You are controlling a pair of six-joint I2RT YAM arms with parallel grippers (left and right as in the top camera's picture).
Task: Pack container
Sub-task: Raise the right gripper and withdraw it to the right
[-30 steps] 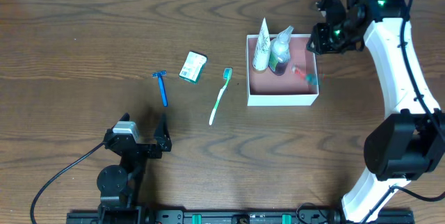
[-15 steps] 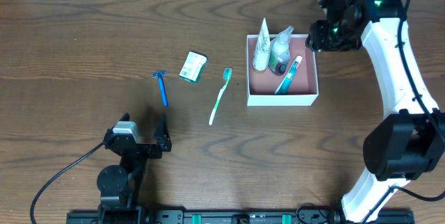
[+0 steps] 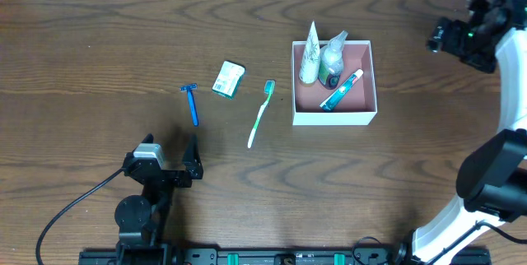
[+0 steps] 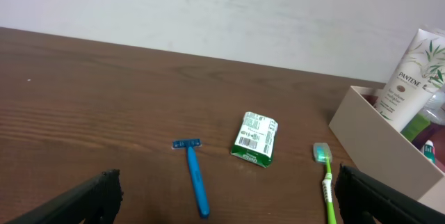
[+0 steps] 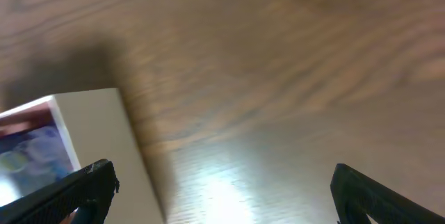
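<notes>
On the dark wood table (image 3: 99, 18) before a white wall (image 4: 208, 8), the container (image 3: 333, 118) sits square-on at 2 o'clock, while the left gripper (image 4: 226, 182) and right gripper (image 5: 222, 174) gape empty.

Parked low at the near left, with the left gripper (image 3: 170, 150) spread wide and holding nothing. Stretched far up the right side by way of the white right arm (image 3: 512, 76), with the right gripper (image 3: 442, 40) likewise wide apart and empty, fingers (image 5: 90, 182) dark at both edges of the wrist view.

Right gripper (image 5: 222, 182) opened, pulled back rightward off container (image 3: 373, 76); small tube (image 3: 342, 90) now lies diagonally inside.
</notes>
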